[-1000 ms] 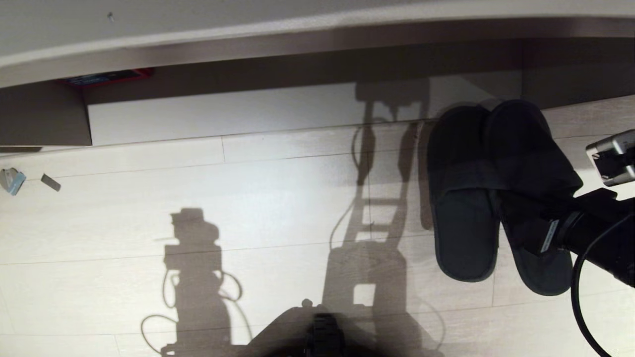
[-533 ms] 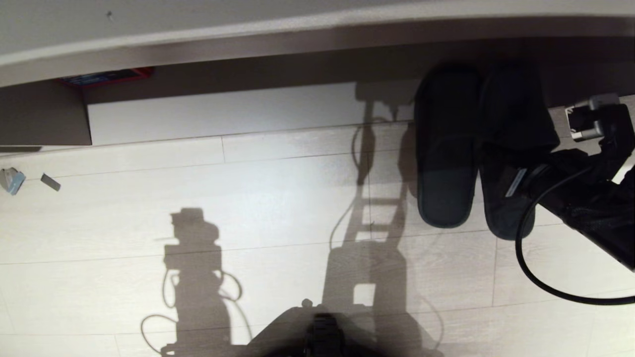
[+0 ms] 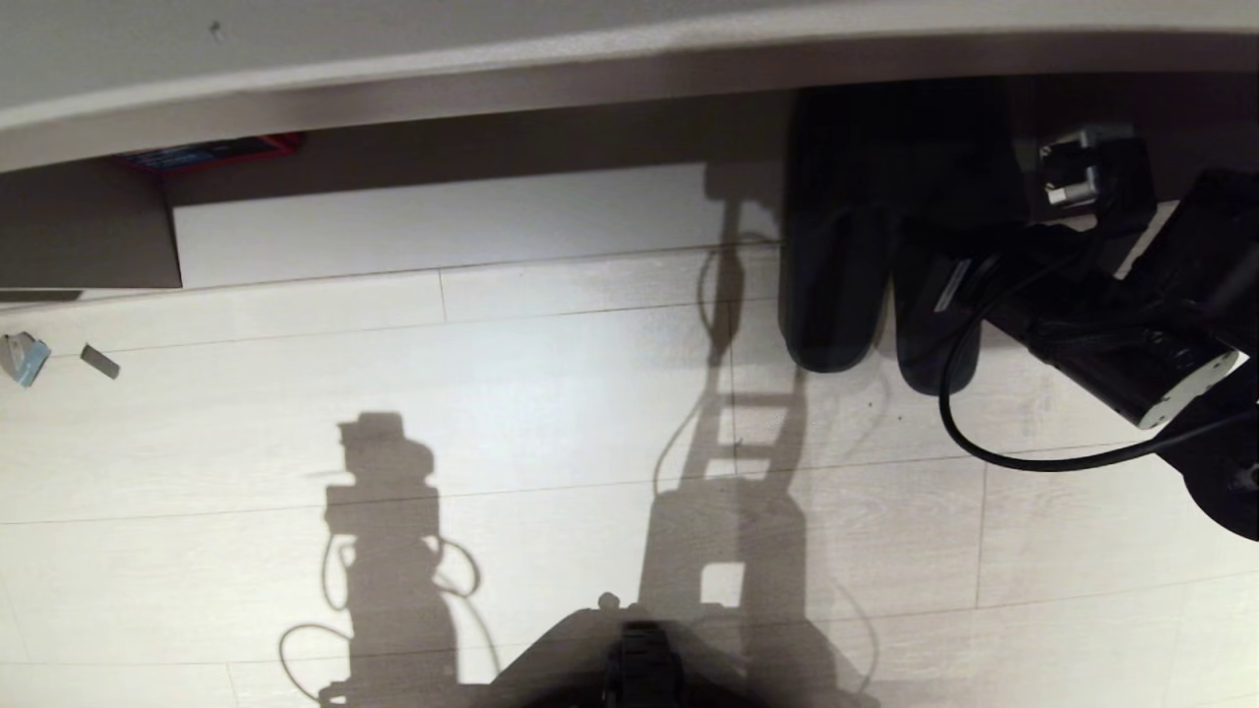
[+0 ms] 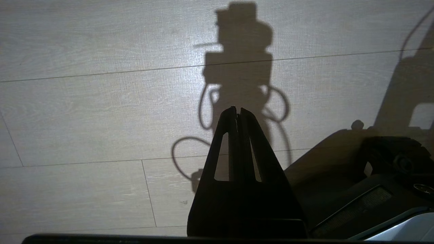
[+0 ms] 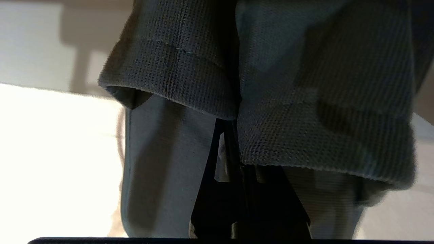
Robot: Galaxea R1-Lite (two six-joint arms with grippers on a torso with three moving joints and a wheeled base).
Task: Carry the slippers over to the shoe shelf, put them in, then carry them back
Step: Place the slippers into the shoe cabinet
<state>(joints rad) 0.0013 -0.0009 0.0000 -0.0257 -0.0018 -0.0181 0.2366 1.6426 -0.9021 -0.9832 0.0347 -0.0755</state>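
The two dark grey slippers (image 3: 831,285) hang side by side at the right. Their toes are under the overhang of the shoe shelf (image 3: 443,221), and their heels stick out over the floor. My right arm (image 3: 1092,329) reaches in from the right, behind them. In the right wrist view my right gripper (image 5: 230,123) is shut where the slippers (image 5: 322,112) meet, pinching their inner edges; its fingertips are tucked under the fabric. My left gripper (image 4: 237,110) is shut and holds nothing above bare floor.
The pale counter (image 3: 393,49) overhangs the shelf opening. A red and blue thing (image 3: 211,152) lies at the back left of the shelf, beside a divider (image 3: 89,226). Small scraps (image 3: 25,356) lie on the floor at far left. A black cable (image 3: 984,442) loops under my right arm.
My right arm has pushed forward and a little left with the slippers. Their toes have gone from in front of the shelf to under its overhang. The left arm has not moved.
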